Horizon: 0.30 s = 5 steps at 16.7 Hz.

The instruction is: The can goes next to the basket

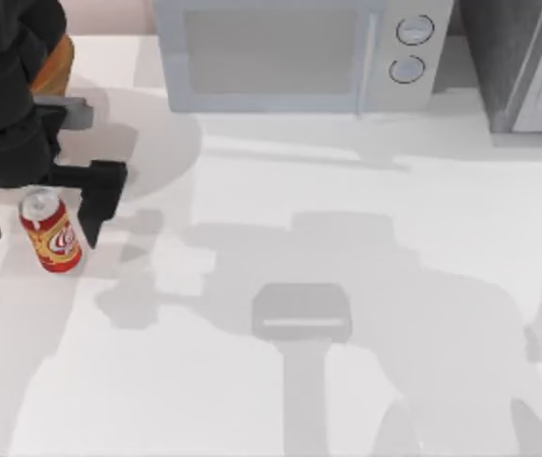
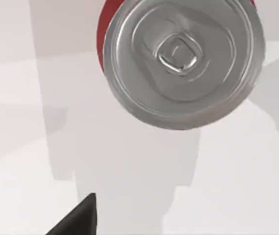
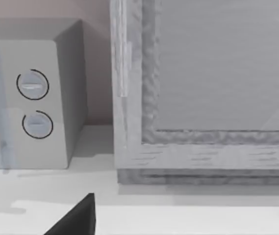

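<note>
A tan woven wicker basket [image 1: 56, 65] peeks out behind the left arm, contents hidden. The small red-and-yellow soda can [image 1: 50, 231] stands upright between the left gripper's [image 1: 40, 221] wide-spread fingers, untouched.

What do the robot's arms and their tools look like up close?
The left arm is matte black and bulky, with rounded housings. Its tool has a flat crossbar carrying two tapering black fingers. No cables or markings are visible. In the right wrist view, a black wedge-shaped fingertip of the same finish pokes in.
</note>
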### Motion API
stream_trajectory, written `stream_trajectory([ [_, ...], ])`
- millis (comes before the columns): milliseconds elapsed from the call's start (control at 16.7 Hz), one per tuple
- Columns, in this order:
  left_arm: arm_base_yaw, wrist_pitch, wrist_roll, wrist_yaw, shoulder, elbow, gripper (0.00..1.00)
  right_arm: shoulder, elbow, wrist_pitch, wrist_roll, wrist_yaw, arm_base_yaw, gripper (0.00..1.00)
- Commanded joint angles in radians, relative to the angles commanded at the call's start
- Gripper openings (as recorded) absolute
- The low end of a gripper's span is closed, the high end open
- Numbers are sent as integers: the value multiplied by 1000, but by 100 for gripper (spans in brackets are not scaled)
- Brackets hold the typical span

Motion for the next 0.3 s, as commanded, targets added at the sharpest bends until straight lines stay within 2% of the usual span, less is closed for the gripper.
stream_trajectory([
  [300,44,60,-40,-20,19,35,100,0,0,0,0,0,0,100],
])
